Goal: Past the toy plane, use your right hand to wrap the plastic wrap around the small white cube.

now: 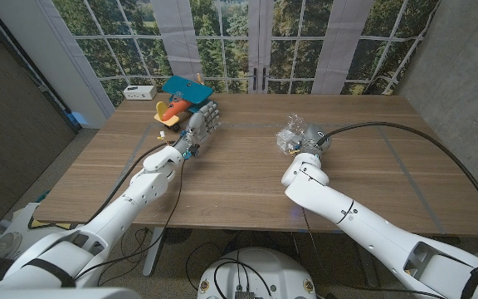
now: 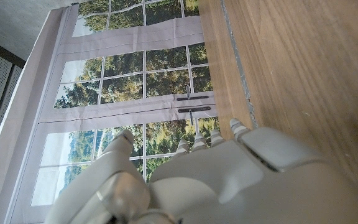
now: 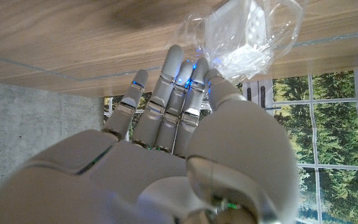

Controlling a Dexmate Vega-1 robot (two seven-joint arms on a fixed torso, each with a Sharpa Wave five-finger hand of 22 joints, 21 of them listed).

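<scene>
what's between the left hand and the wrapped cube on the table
Only bare wooden table, as the head view shows: nothing sits between the left hand and the plastic wrap around the small white cube.

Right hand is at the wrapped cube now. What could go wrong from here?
1. The right hand meets the plastic wrap with fingertips only; a push may slide the small white cube across the table rather than fold the film.
2. The film looks loosely bunched, so it might spring open or cling to the fingers.
3. The cable trailing beside the right arm could snag.
</scene>
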